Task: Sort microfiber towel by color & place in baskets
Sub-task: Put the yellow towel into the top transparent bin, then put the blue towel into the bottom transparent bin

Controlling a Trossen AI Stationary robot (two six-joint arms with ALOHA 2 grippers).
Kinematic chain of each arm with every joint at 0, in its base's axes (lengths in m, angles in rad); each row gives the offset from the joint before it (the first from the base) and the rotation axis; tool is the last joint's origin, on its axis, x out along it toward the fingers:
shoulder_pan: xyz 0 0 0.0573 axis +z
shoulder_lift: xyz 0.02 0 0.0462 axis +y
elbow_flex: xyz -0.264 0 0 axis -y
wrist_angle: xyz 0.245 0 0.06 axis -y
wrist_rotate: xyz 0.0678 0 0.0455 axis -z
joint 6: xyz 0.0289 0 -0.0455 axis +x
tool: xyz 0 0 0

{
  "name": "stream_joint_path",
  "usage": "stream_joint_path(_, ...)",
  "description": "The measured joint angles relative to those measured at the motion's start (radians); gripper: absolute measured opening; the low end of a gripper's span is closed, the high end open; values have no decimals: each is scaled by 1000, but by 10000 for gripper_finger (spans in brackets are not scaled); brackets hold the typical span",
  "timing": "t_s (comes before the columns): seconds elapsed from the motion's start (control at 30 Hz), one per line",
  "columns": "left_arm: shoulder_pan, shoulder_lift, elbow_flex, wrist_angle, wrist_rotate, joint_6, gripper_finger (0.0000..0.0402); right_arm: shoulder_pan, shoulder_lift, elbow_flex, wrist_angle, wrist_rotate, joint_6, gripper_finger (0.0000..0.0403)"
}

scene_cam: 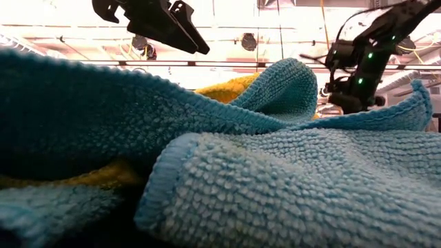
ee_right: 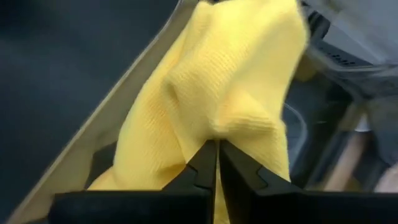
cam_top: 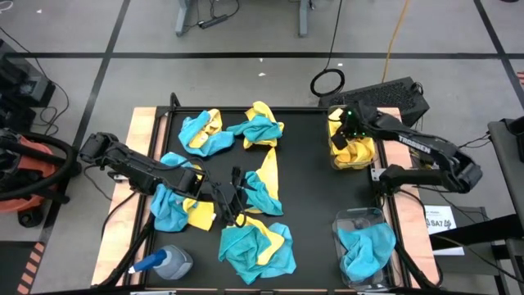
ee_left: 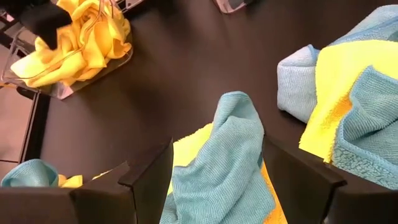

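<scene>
Overhead cam looks straight down on the whole bench (cam_top: pixel 303 164). Low cam sits at bench level, nearly buried in a teal towel (scene_cam: pixel 289 186). Both wrist cams hang close; left wrist and overhead share the yellow-filled basket (ee_left: pixel 93 71).

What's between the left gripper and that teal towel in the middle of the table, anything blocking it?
Nothing visible. The left gripper hangs open right over the teal-blue microfiber towel, which lies on top of a yellow microfiber cloth, one finger on either side. The bare black table around them is unobstructed.
</scene>
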Motion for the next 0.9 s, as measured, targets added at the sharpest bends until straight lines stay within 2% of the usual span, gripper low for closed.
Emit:
stream_joint_path(0.23, -4, 0, 0, -27, 0, -26, 254, 0, 137, -24, 23, -1, -2, 5)
stream_joint_path(0.37, -4, 0, 0, -31, 0, -26, 254, 0, 154, -24, 21, -5, -1, 6)
stream_joint_path(0.53, -4, 0, 0, -50, 0, -26, 254, 0, 92, -24, -4, -52, 0, 6)
stream_joint_path(0.77, 2, 0, 0, -54, 0, -25, 254, 6, -65, -24, -25, -121, -17, 7)
stream_joint_path(0.9, 13, 0, 0, -52, 0, -25, 254, 16, -151, -24, -25, -135, -18, 21)
